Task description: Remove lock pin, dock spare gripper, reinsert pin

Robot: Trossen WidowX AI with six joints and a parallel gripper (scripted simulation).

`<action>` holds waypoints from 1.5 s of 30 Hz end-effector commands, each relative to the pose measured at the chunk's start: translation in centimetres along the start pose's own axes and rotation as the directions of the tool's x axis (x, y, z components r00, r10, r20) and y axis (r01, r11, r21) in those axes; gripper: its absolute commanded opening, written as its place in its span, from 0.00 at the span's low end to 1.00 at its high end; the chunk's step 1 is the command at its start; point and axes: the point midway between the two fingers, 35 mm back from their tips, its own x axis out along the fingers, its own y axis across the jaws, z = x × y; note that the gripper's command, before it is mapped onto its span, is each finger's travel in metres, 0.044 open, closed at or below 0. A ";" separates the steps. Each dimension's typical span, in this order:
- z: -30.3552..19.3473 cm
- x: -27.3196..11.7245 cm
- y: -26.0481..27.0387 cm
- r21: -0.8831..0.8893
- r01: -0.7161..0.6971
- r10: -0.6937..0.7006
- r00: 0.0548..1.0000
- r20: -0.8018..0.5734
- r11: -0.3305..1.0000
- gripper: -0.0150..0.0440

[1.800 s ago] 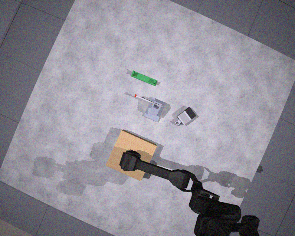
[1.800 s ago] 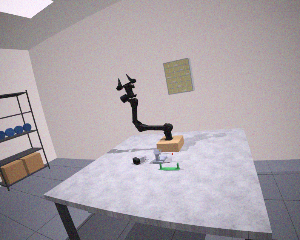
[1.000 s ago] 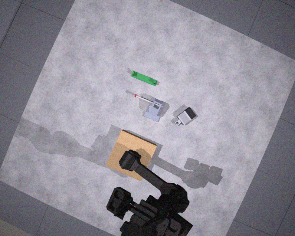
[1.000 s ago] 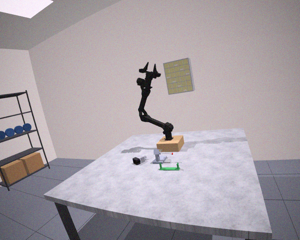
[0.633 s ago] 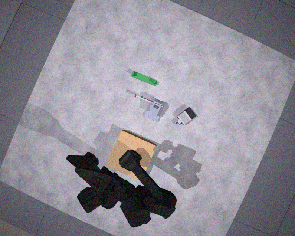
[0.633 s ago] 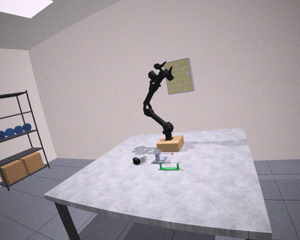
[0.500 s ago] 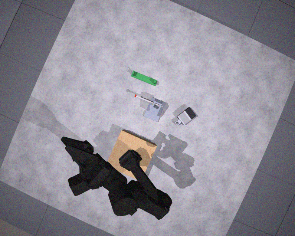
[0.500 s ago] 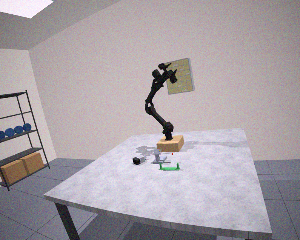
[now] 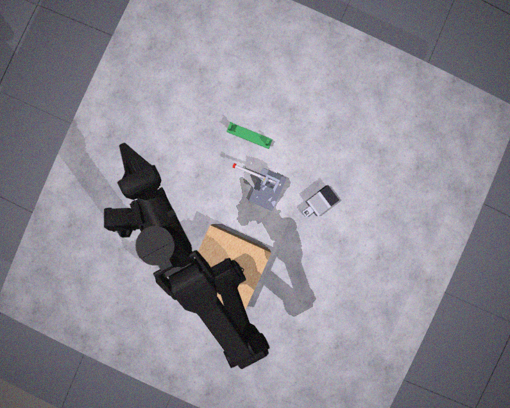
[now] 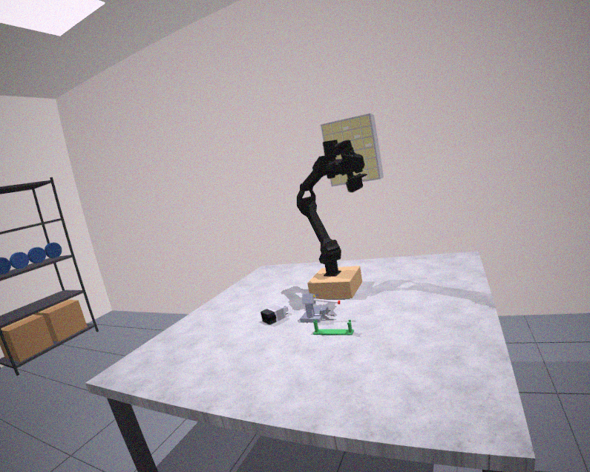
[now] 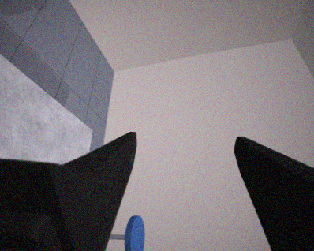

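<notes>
The lock pin (image 9: 249,170) (image 10: 326,301), pale with a red end, sits through the socket (image 9: 271,178) of the grey mount (image 9: 263,198) (image 10: 309,309), its red end sticking out to the left in the overhead view. The spare gripper (image 9: 320,203) (image 10: 280,314), a light grey block with a black end, lies apart on the table, right of the mount in the overhead view. Its small spigot (image 9: 307,212) points towards the lower left there. My gripper (image 11: 185,141) is open and empty, high above the table and well away from the mount, pin and spare gripper.
A green rack (image 9: 249,135) (image 10: 334,332) with two upright ends stands beyond the mount from the arm's base. The arm rises from a wooden block (image 9: 260,256) (image 10: 330,291) on the table (image 9: 378,131) (image 10: 386,381). The wrist view shows wall, floor and a table corner.
</notes>
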 end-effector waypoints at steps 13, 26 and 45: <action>-12.2 5.7 13.4 0.217 -0.485 0.531 0.784 -0.322 0.847 0.76; -21.2 2.6 23.6 0.552 -0.656 0.857 0.372 -0.357 0.515 0.76; -25.3 -1.0 31.8 0.743 -0.622 0.966 0.099 -0.237 0.246 0.76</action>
